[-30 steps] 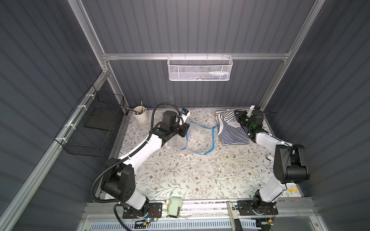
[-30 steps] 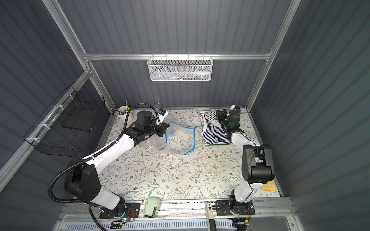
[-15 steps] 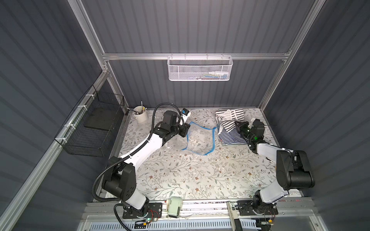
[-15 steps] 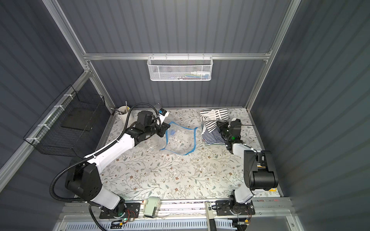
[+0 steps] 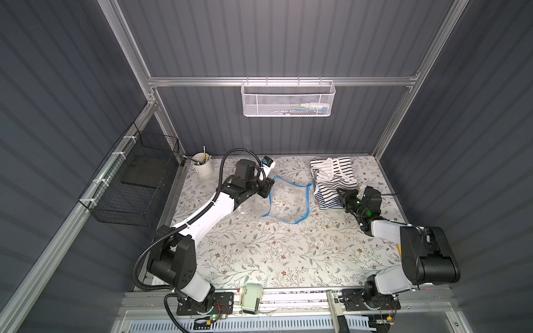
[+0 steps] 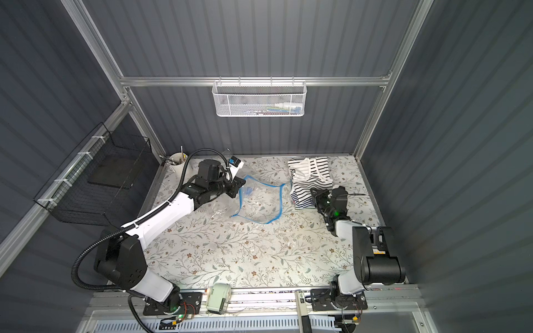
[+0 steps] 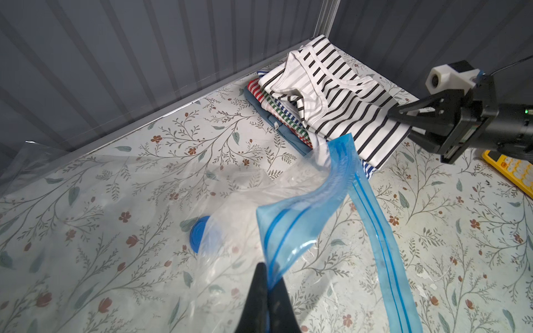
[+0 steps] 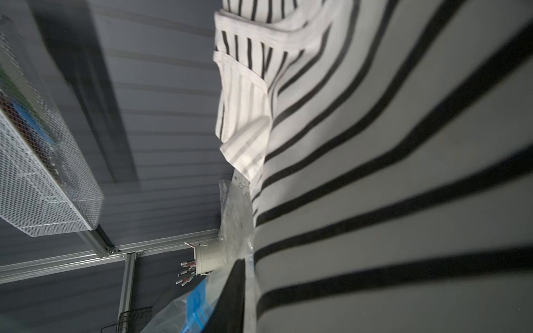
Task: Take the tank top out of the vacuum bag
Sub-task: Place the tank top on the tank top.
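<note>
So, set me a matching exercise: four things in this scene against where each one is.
Things:
1. vacuum bag
2. tank top
3. white cup
4. white mesh basket

Places:
a. hangs on the back wall's rail
b. lies on top of the folded clothes pile
c. stands at the table's far edge, pens inside
d. lies on the table, blue zip strip pinched by the left fingers

Pairs: 1-d, 2-b, 3-c, 4-a
</note>
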